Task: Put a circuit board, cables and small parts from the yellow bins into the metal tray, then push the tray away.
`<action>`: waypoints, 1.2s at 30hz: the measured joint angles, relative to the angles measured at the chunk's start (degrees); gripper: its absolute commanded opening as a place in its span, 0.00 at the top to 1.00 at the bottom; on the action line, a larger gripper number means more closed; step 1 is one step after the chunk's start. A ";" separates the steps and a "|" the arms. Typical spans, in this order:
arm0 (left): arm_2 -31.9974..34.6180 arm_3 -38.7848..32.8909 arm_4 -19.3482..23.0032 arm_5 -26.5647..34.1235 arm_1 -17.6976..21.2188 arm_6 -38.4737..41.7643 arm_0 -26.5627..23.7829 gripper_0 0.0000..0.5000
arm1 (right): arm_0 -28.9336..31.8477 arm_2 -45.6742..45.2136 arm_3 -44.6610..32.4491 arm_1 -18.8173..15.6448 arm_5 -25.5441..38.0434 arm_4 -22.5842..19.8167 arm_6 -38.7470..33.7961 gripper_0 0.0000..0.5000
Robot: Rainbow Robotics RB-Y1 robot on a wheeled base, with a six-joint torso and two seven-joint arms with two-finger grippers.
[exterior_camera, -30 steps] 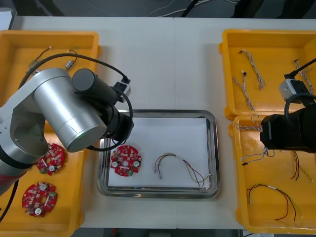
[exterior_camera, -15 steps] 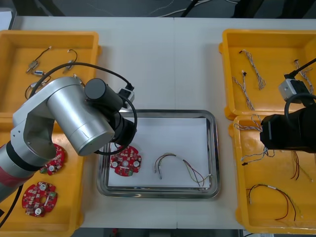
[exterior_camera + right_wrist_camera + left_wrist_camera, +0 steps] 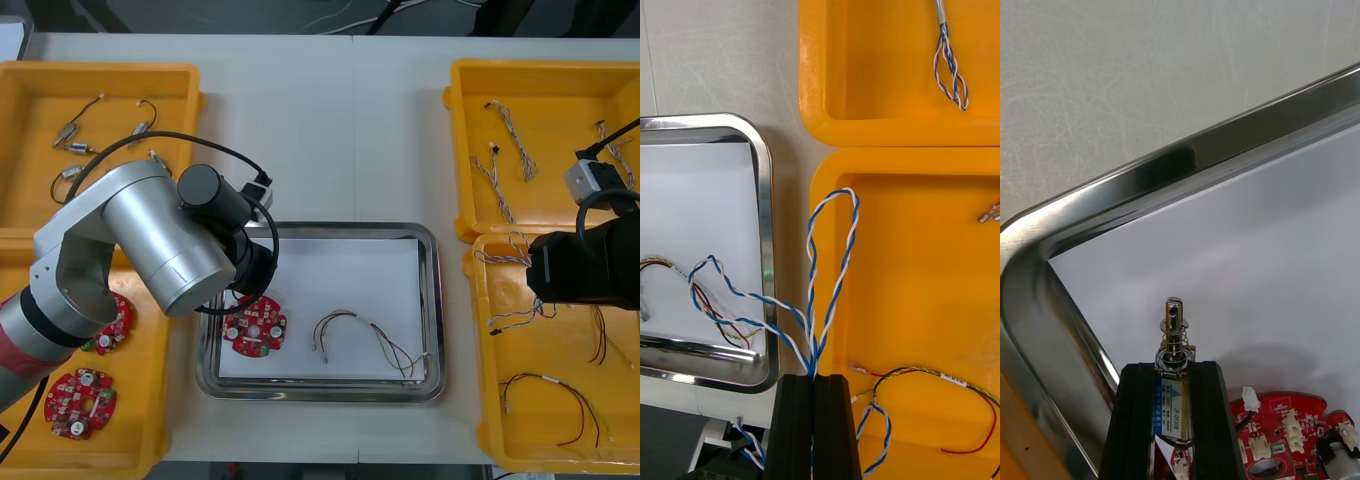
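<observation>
Here, left claw (image 3: 1174, 369) pinches a blue-labelled metal part (image 3: 1174, 339).

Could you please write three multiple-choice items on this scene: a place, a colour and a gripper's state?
1. Where in the metal tray does the circuit board lie?
A. near left part
B. far right corner
C. middle
2. What colour is the cable in the right gripper?
A. black
B. blue and white
C. red and yellow
3. How is the left gripper?
A. open
B. shut on nothing
C. shut on a small metal part
Answers:
1 A: it lies by the tray's left rim.
2 B: blue and white strands rise from between its fingers.
3 C: the part stands between its fingers.
</observation>
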 measured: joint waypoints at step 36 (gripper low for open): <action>-0.01 1.37 -1.18 -0.77 -0.62 0.00 0.00 0.00 | 0.00 0.00 -0.01 0.00 0.00 0.00 0.00 1.00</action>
